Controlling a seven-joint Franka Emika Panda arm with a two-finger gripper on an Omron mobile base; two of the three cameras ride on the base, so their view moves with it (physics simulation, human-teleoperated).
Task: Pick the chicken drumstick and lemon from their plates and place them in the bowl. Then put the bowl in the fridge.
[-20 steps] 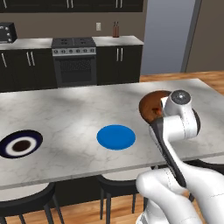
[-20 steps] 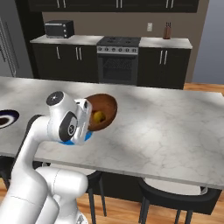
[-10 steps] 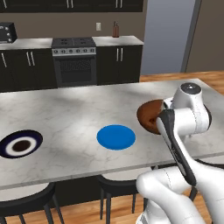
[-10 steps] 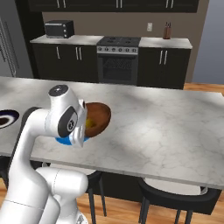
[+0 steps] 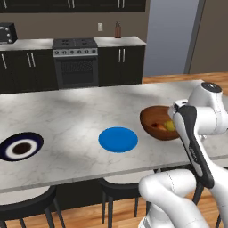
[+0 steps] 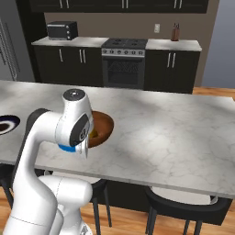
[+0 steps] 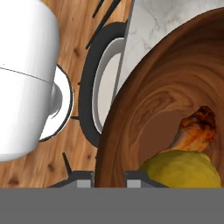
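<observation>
Hand view: gripper (image 7: 109,177) clamped on wooden bowl (image 7: 148,109) rim, glossy reddish-brown chicken drumstick (image 7: 197,129) touching yellow-olive lemon (image 7: 181,168) inside bowl

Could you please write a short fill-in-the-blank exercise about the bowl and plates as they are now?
1. The lemon and chicken drumstick lie inside the ____.
2. The tool is shut on the bowl's ____.
3. The plain blue plate holds ____.
Missing words: bowl; rim; nothing.
</observation>
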